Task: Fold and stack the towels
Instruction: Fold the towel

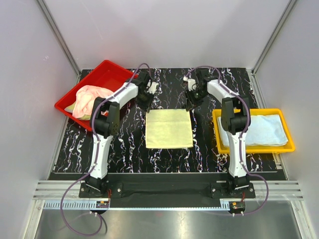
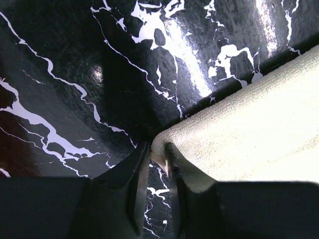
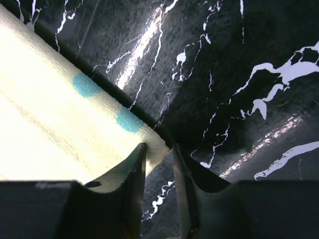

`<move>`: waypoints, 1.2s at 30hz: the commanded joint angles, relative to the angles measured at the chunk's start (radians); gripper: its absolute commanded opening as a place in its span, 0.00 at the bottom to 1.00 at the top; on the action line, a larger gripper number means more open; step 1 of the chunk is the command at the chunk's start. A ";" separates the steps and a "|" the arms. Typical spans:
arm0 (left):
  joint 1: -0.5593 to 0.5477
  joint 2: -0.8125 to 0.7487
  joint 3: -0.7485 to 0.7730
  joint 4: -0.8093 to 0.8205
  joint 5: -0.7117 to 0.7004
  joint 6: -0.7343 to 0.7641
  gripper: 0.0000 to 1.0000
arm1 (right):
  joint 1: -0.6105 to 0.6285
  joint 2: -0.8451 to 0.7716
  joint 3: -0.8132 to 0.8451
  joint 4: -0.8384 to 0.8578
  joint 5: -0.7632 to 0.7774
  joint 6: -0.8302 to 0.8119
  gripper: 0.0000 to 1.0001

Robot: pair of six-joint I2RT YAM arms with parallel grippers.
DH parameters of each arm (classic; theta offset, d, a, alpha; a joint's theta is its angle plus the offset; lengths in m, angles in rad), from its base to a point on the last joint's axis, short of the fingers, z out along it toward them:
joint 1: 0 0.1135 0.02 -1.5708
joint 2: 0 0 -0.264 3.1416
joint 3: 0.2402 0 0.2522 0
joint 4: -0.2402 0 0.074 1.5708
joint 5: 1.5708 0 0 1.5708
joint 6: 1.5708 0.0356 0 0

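Note:
A pale yellow towel [image 1: 169,128] lies flat on the middle of the black marbled table. My left gripper [image 1: 146,105] is down at its far left corner and my right gripper [image 1: 191,104] at its far right corner. In the left wrist view the towel corner [image 2: 160,142] sits between the tips of the left gripper [image 2: 157,152], whose jaws stand narrowly open with table showing between them. In the right wrist view the other corner [image 3: 155,144], near two teal marks, touches one finger of the open right gripper [image 3: 159,149]; a gap separates it from the other finger.
A red tray [image 1: 112,69] at the back left holds a crumpled pink towel [image 1: 88,98] over a yellow-green one. A yellow tray [image 1: 286,144] at the right holds a folded pale blue towel [image 1: 264,130]. Grey walls enclose the table.

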 commanded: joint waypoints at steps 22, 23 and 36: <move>0.022 -0.108 -0.014 0.036 0.022 0.049 0.00 | -0.002 -0.213 -0.177 0.228 -0.039 -0.176 0.00; 0.020 -0.125 -0.036 0.046 0.015 0.045 0.00 | -0.002 -0.228 -0.194 0.275 -0.031 -0.169 0.00; 0.011 -0.384 -0.302 0.201 0.045 0.042 0.00 | -0.002 -0.560 -0.645 0.705 -0.028 -0.205 0.00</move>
